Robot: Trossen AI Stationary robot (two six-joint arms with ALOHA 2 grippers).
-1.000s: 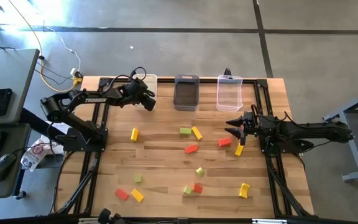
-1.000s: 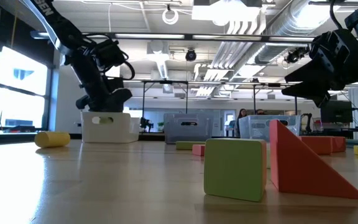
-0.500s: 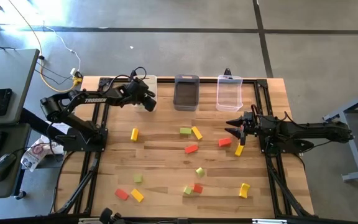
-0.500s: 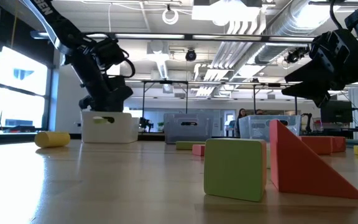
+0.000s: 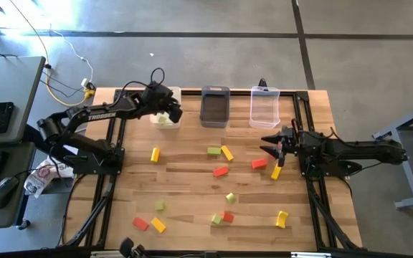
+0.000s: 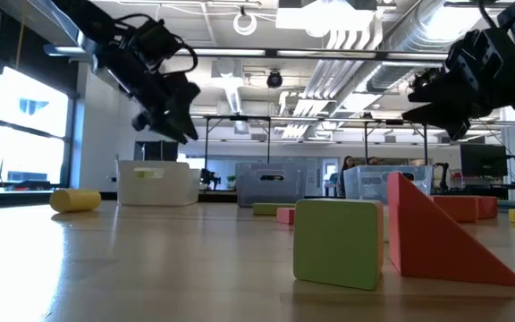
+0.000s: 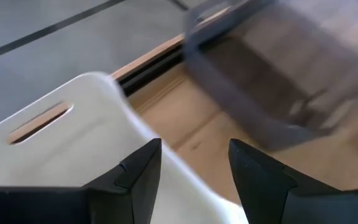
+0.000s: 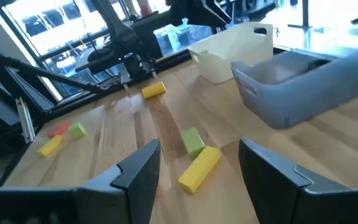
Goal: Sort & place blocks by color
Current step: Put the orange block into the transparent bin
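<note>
Wooden counter (image 5: 192, 179), blocks (image 5: 221, 172) scattered mid-board, three bins along its far edge. Left gripper (image 5: 169, 109) hung over the white bin (image 5: 165, 120), jaws parted and empty, a green block (image 5: 163, 119) inside, likely a drop. Right gripper (image 5: 269, 145) waited near the right edge, jaws wide.

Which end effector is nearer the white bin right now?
Left. The left end effector hangs over the white bin, fingers open. The right end effector is far across the table, past the clear bin.
</note>
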